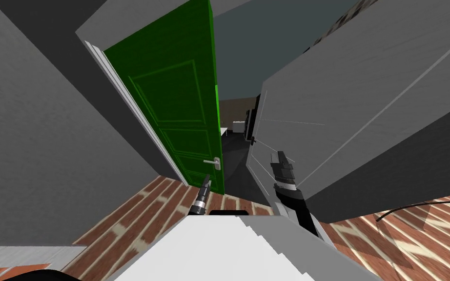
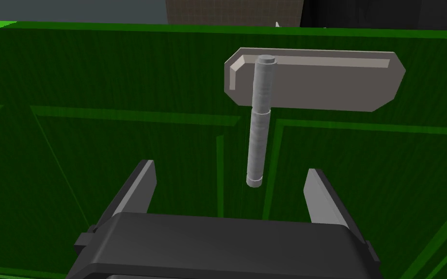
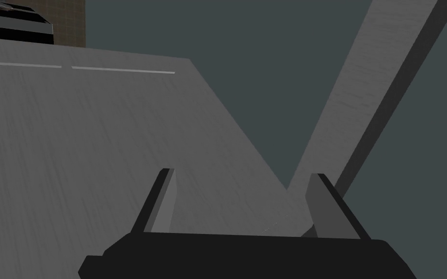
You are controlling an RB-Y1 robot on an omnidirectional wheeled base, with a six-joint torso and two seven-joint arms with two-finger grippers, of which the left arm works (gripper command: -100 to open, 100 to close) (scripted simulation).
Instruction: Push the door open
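The door is green with a fine vertical grain, like painted wood, and it is matt with no shine. Its handle looks like grey metal with a dull, slightly rough finish. The plate behind it is smooth, matt and grey-beige. The floor looks like red-brown wood planks with pale worn patches. The walls are grey, matt and finely streaked.

Green door ajar, gap perhaps passable, grey wall right

Grey walls, reddish brick-patterned floor
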